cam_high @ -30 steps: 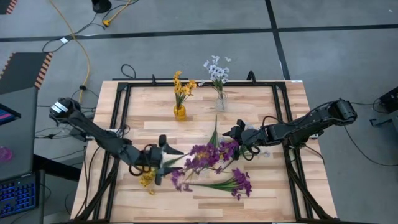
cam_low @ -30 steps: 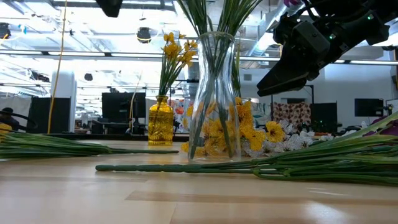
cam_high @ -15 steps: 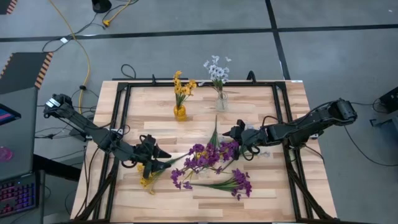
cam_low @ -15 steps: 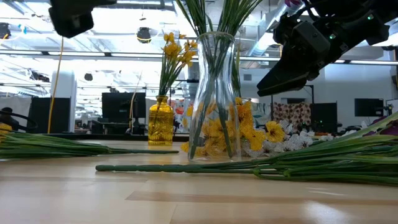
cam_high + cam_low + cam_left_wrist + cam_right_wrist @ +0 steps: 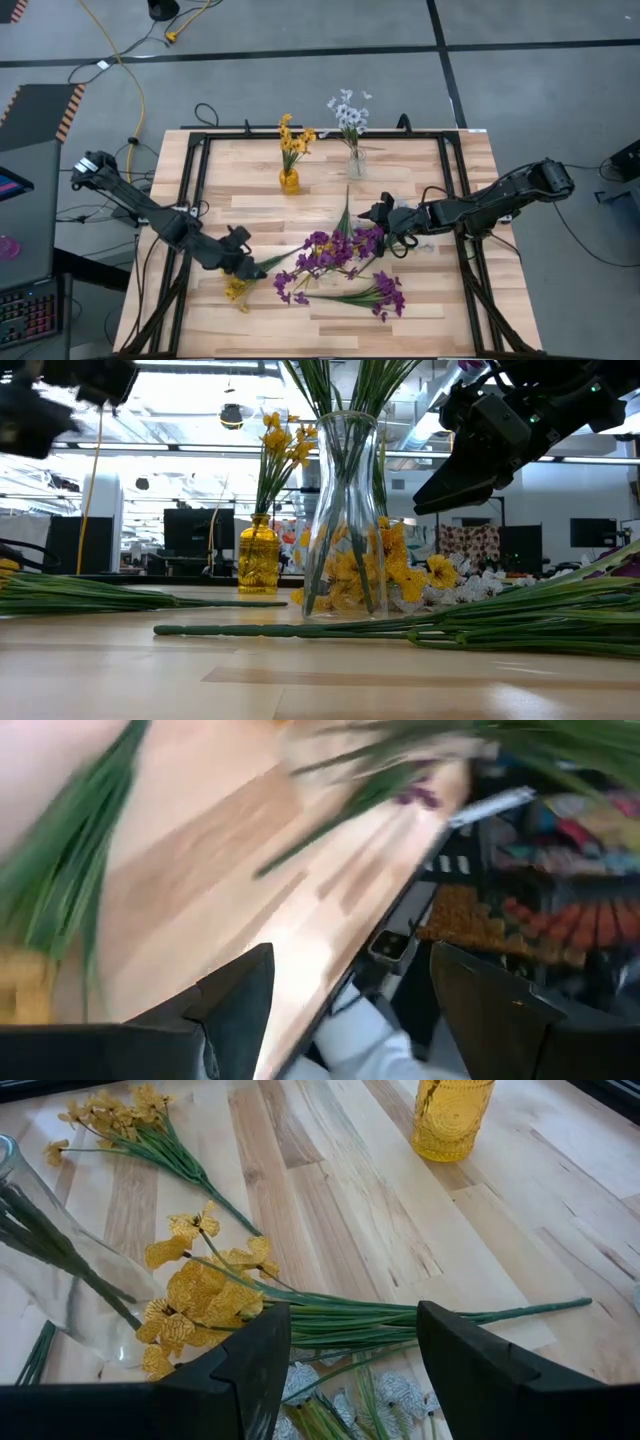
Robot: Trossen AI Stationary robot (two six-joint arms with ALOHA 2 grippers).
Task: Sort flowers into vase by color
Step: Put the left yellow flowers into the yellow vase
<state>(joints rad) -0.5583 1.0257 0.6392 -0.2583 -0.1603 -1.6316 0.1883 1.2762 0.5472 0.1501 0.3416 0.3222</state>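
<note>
No readable text, labels, brands or numbers appear anywhere.

Robotics lab: monitors (image 5: 190, 530), floor cables (image 5: 130, 75), taped concrete.

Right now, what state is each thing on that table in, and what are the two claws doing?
Yellow vase: upright, holds yellow flowers.
Clear vase: upright, holds pale flowers.
Purple flowers: some in another clear vase, others lying loose on the table.
Left gripper: open, empty.
Right gripper: open, empty.

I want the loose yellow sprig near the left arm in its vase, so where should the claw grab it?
Grip the yellow sprig on its thin green stem, just above the blossoms. It lies flat, so I would bring the open left claw down from above, fingers straddling the stem.
</note>
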